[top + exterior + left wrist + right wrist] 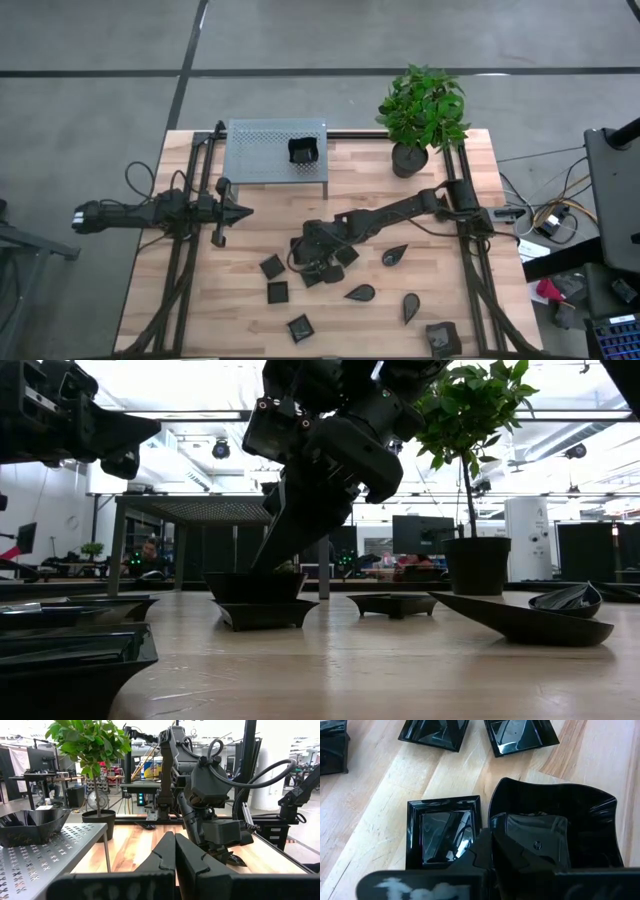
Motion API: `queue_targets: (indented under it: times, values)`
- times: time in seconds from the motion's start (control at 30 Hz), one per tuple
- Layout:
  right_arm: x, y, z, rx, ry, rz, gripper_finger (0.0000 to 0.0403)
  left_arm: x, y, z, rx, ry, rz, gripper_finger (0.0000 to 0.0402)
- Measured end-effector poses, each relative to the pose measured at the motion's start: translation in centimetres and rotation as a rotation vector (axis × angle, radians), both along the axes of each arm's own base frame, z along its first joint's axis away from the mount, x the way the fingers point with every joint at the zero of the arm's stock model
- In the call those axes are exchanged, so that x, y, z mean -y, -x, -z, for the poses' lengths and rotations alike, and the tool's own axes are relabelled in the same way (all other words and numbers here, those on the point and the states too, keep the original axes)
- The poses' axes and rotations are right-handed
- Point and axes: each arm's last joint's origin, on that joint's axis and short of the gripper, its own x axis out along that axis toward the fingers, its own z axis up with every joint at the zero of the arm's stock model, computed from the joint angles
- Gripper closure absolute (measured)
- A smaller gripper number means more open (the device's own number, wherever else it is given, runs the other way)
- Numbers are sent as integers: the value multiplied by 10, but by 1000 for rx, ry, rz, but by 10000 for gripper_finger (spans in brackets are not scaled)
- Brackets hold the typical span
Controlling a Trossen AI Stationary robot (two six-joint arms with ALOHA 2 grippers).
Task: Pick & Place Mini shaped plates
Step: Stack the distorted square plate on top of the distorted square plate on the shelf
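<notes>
Though scattered, about twelve plates (277,292)

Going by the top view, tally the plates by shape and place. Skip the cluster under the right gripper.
Teardrop plates: 3
Square plates on the table: 4
Square plate on the shelf: 1
Total: 8

Your tiny dark square and teardrop plates (360,293) lie scattered on the wooden desk (250,310) — one black dish (303,151) sits on the grey perforated metal shelf (260,150), beside the potted green plant (422,115).
</notes>
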Motion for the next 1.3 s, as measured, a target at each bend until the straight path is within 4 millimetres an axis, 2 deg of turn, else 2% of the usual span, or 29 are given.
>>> queue_targets:
  times: [0.37, 0.57, 0.9, 1.3]
  values:
    - [-1, -6, -12, 26, -14, -5, 395, 0, 0, 0, 0, 0, 0, 401]
    - [0, -7, -15, 2, -87, 0, 395, 0, 0, 0, 0, 0, 0, 401]
    - [4, -6, -14, -1, -44, 27, 395, 0, 0, 0, 0, 0, 0, 401]
    - [5, -13, -32, 45, -38, 13, 395, 0, 0, 0, 0, 0, 0, 401]
